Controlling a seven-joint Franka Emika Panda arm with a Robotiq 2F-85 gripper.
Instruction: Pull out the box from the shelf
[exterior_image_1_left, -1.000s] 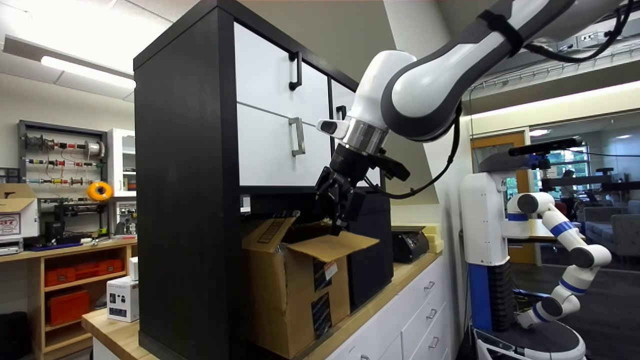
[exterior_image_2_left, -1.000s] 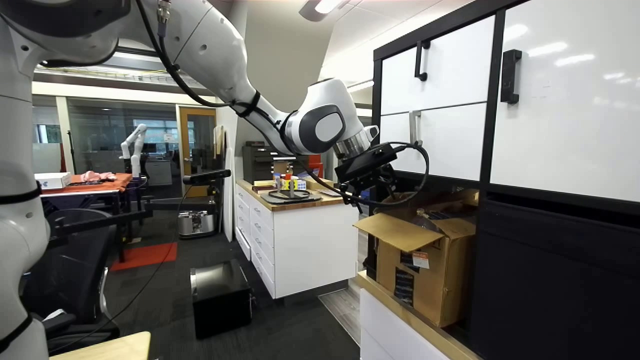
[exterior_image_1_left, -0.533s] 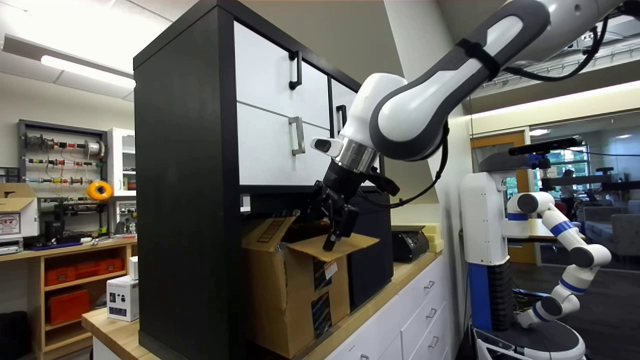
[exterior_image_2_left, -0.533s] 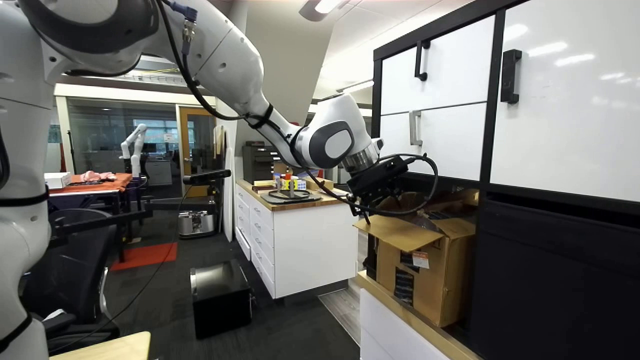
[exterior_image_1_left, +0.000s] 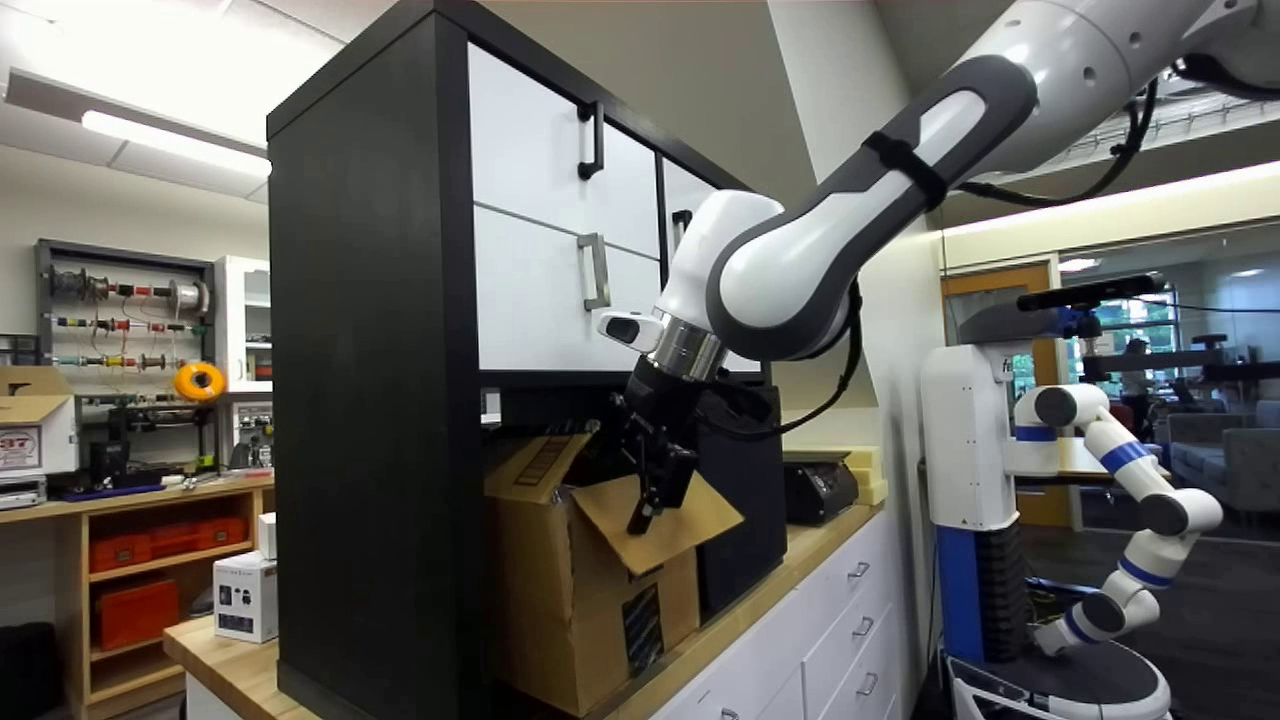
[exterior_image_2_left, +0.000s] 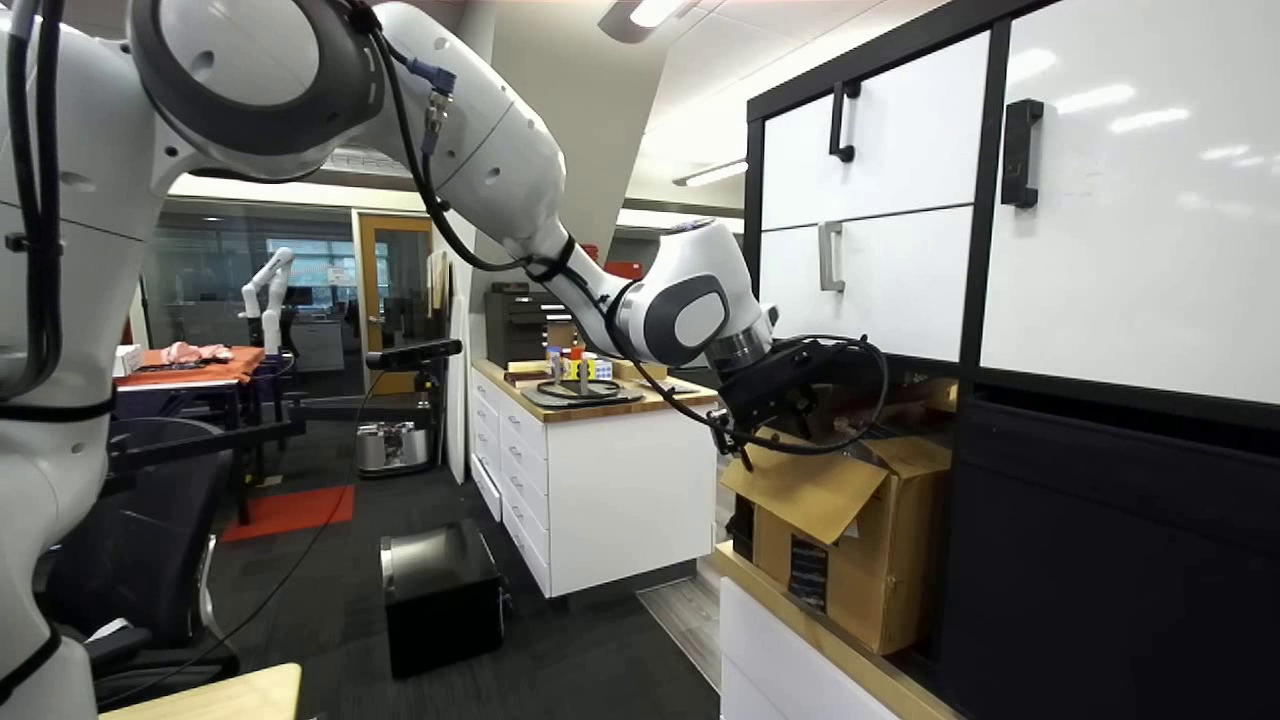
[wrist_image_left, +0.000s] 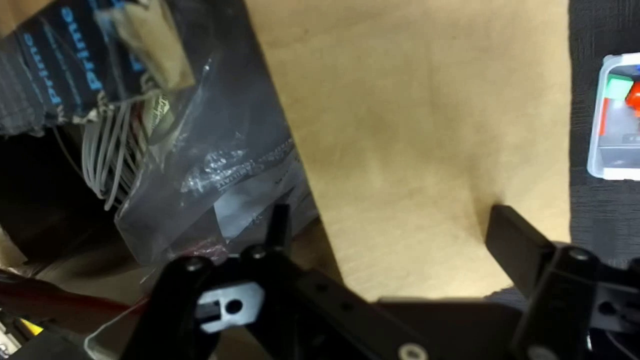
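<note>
- The corrugated cardboard box is sitting in the lower left part of the tall black cabinet, on a wooden surface.
- Its top is open, and the front flap slopes down and outward in both exterior views.
- The claw is right over that flap, spread wide, with a big gap between the fingers and nothing gripped that I can see.
- Wrist view: the right finger has its tip on the flap (pretty sure it's touching), while the left one hangs over the box opening.
- Inside the box there's a see-through plastic bag with a coil of thin white cable just left of it. Dark tape with blue "Prime" print runs along the far left.
- Black bin is just right of the box, also in the cabinet.
- Small white box with dark print sits left of the cabinet.
- White mobile robot with blue bands stands far right, well apart from the cabinet, in an exterior view.
</note>
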